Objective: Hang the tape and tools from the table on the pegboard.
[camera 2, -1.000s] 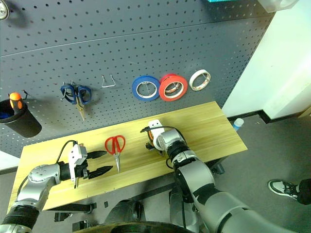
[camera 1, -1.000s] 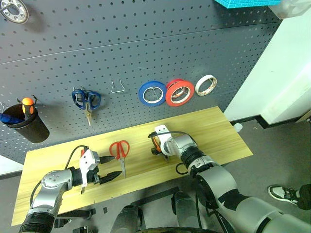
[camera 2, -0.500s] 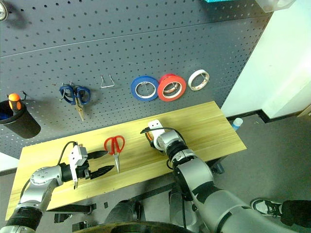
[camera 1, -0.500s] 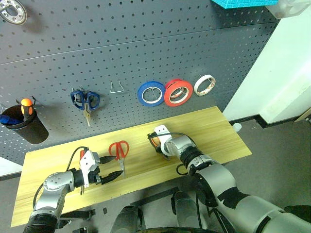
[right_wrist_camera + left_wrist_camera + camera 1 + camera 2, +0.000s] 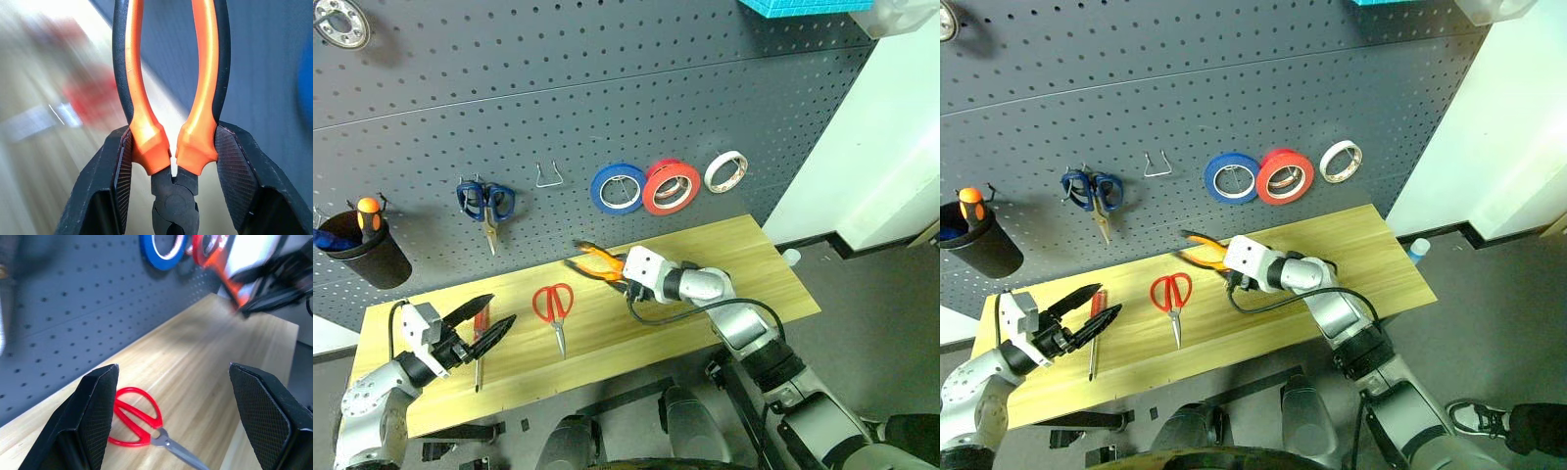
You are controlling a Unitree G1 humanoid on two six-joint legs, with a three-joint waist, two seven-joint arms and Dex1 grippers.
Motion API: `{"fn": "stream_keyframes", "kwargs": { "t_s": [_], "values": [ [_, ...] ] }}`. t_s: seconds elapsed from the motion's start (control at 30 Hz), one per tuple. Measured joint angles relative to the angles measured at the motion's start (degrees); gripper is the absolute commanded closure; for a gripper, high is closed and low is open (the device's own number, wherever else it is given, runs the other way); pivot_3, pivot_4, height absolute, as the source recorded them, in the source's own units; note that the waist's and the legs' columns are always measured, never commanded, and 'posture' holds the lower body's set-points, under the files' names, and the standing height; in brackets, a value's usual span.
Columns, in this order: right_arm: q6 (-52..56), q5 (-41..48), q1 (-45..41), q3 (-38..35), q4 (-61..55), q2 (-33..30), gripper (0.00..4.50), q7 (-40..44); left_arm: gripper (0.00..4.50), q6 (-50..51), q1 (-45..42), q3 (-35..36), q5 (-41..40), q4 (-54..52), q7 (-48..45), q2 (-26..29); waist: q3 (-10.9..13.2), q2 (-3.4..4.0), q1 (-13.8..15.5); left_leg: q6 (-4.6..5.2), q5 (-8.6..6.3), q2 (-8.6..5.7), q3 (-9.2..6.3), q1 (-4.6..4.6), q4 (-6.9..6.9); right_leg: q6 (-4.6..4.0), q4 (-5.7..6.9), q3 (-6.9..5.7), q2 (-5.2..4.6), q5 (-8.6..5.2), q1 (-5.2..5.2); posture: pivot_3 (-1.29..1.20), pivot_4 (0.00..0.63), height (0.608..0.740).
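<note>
Now lifted off the table (image 5: 744, 259), pliers (image 5: 595, 262) clamped in right gripper (image 5: 628, 277), ready for the pegboard (image 5: 607, 88); left gripper (image 5: 481, 327) open, empty.

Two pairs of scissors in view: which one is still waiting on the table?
The red-handled scissors. They lie flat on the table between the two hands, blades pointing toward the near edge. The blue-handled scissors already hang from a hook on the pegboard.
</note>
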Motion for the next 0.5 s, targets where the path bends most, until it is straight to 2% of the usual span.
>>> {"fn": "stream_keyframes", "kwargs": {
  "t_s": [0.13,0.27,0.4,0.5],
  "values": [
    [1.6,3.0,-8.3,-2.2,0.2,5.6,2.42,-0.2,0.73,-4.1,-3.4,0.9,0.3,0.8,1.3,-2.6,0.0,-0.02,0.3,-0.13,0.07,0.0,0.0,-0.05,0.14,-0.28,-0.02,0.0,0.01,0.2,-0.01,-0.08,0.077,0.738],
    [2.2,6.9,-20.8,-7.7,3.6,15.4,2.42,-5.0,0.73,-8.6,-9.3,1.4,0.3,2.3,2.9,-5.3,0.0,-0.08,0.2,-0.24,0.13,0.15,-0.06,-0.03,-0.03,-0.41,0.0,-0.02,0.16,0.28,-0.12,-0.08,0.071,0.738],
    [1.6,10.8,-28.8,-12.8,12.8,21.0,2.42,-8.7,0.73,-12.8,-13.6,1.9,0.2,3.7,4.2,-9.0,-0.2,-0.23,0.2,-0.26,0.14,0.18,-0.07,-0.05,-0.1,-0.47,-0.01,-0.04,0.17,0.32,-0.16,-0.08,0.069,0.738],
    [1.1,11.6,-32.3,-15.7,22.2,22.6,2.42,-10.6,0.73,-14.7,-15.8,1.6,0.2,3.5,6.2,-12.1,-0.2,-0.27,0.1,-0.27,0.14,0.17,-0.05,-0.12,-0.11,-0.46,-0.06,-0.03,0.17,0.32,-0.21,-0.07,0.069,0.738]
  ]
}}
